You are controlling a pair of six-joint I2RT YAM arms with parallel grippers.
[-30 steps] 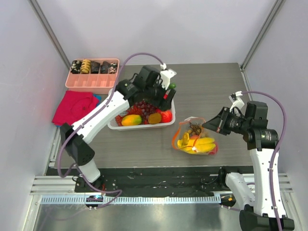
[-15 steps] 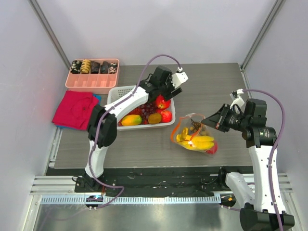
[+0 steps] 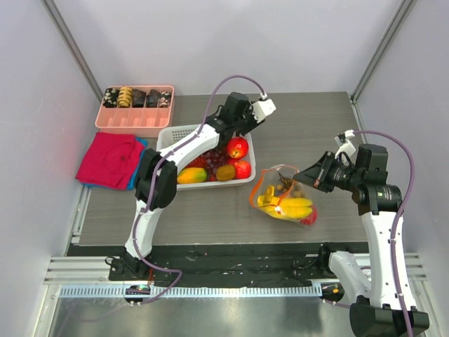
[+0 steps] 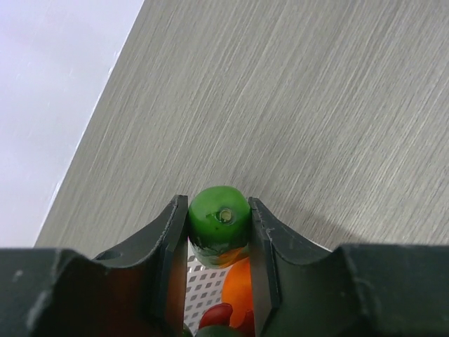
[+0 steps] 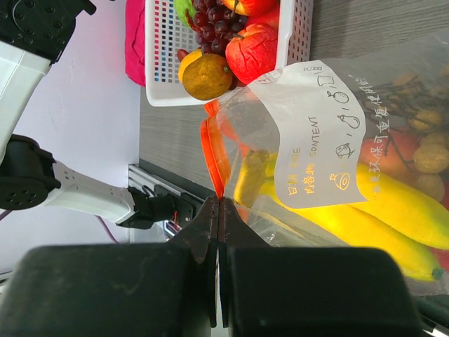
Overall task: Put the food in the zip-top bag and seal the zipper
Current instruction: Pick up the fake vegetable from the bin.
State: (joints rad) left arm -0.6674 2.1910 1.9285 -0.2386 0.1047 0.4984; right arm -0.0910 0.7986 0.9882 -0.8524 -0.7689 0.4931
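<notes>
Clear plastic zip-top bag [image 3: 284, 200], already holding bananas [image 3: 295, 208], lies just ahead of the right gripper [image 3: 302, 175], which pinches its mouth. The left gripper [image 3: 244, 126] hangs over the white lattice basket [image 3: 175, 132], well apart from the bag; its load is unreadable here.

Left wrist: it clamps a green fruit [image 4: 219, 219], seen end-on between the jaws.

Right wrist: the jaws are closed tight on the orange-red zipper [image 5: 214, 158]. I judge the fruit should travel above the raised mouth and drop in while the strip is held taut. How wide the mouth gapes is unclear.
</notes>
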